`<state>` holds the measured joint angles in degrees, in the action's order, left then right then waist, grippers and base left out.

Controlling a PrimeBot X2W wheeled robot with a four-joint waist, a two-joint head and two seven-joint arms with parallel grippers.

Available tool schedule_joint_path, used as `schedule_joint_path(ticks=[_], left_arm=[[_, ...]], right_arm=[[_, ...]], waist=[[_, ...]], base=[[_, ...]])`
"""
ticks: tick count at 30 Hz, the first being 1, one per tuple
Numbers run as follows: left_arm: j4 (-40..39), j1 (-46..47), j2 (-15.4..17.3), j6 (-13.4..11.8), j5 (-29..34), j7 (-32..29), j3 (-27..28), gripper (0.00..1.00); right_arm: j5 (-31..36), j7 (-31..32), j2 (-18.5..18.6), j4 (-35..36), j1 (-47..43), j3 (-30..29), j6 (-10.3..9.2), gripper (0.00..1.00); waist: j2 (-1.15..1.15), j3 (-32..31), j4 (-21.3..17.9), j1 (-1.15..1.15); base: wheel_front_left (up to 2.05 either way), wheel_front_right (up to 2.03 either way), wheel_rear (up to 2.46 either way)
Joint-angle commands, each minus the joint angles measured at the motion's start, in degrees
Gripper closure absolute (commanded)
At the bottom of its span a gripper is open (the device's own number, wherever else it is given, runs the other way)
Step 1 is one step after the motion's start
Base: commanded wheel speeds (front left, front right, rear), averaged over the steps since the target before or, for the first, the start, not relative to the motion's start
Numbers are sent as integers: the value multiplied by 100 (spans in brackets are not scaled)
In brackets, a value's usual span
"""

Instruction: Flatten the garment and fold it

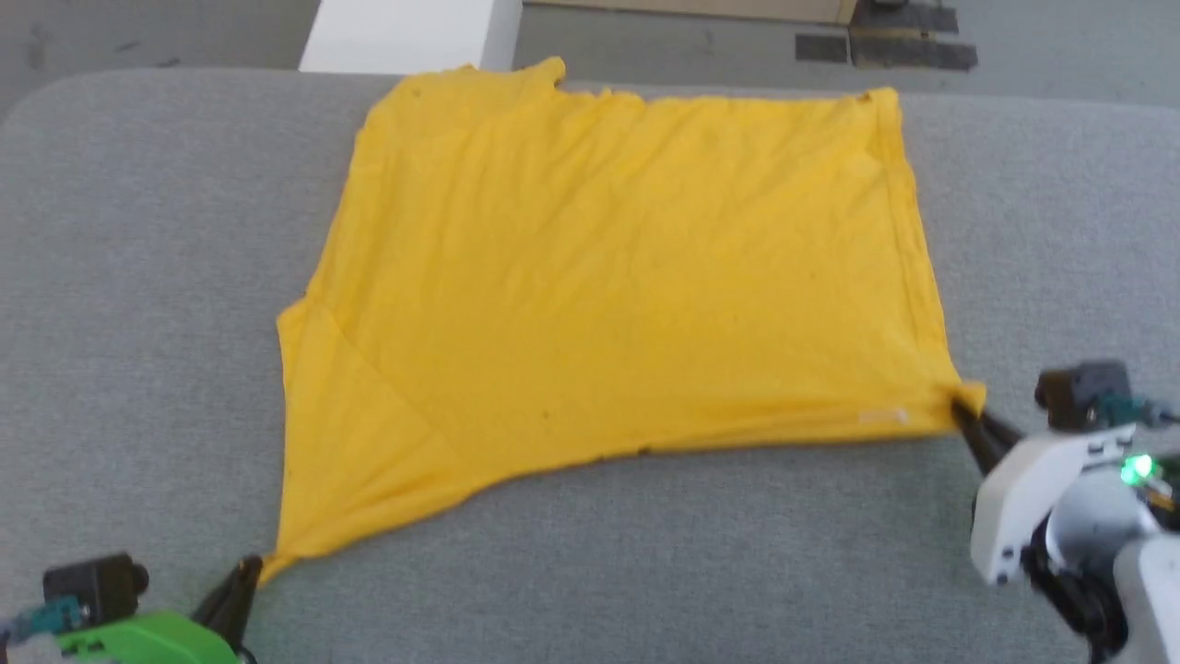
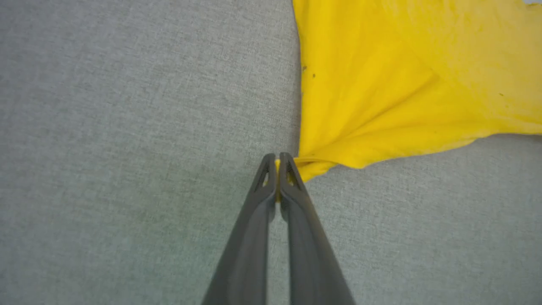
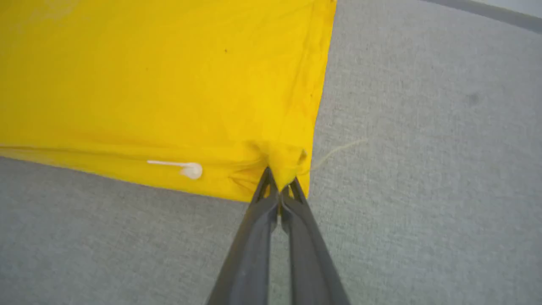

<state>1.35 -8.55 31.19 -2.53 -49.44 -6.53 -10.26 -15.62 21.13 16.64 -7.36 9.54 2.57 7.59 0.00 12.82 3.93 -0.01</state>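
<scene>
The garment is a bright yellow T-shirt spread plain side up across the grey table, its print hidden. Its near left corner is drawn into a point, with creases fanning out from it. My left gripper is shut on that corner; the left wrist view shows yellow cloth pinched between the closed fingers of the left gripper. My right gripper is shut on the near right hem corner, and in the right wrist view that gripper bites bunched fabric beside a small white mark.
The grey fabric table runs wide on both sides of the shirt and in front of it. A white block stands beyond the far edge, with grey floor and dark tape patches behind.
</scene>
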Motion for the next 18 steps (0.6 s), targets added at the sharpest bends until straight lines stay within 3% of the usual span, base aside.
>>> schedule_joint_path(ticks=[1, 8, 11, 14, 18], left_arm=[[-26, -215, -52, -79, -119, -44, 24, 100], [-105, -964, -63, -344, -300, -342, -36, 100], [-224, -1143, -84, -441, -232, -179, 16, 100], [-331, -1107, -154, -460, 31, 202, -11, 100], [-346, -830, -299, -533, 646, 994, -95, 100]], right_arm=[[-26, 151, -52, 34, -220, -79, -10, 100], [25, 885, -275, 320, -986, -447, -10, 100], [35, 921, -411, 503, -1275, -572, -10, 100], [52, 615, -529, 665, -1483, -605, -10, 100], [201, -320, -671, 754, -1660, -558, -10, 100]], waist=[[0, -141, 65, 1], [0, -266, -17, 1], [0, -281, -31, 1], [0, -280, -11, 1], [0, -294, 0, 1]], base=[[0, 0, 0], [0, 0, 0], [0, 0, 0], [0, 0, 0], [0, 0, 0]])
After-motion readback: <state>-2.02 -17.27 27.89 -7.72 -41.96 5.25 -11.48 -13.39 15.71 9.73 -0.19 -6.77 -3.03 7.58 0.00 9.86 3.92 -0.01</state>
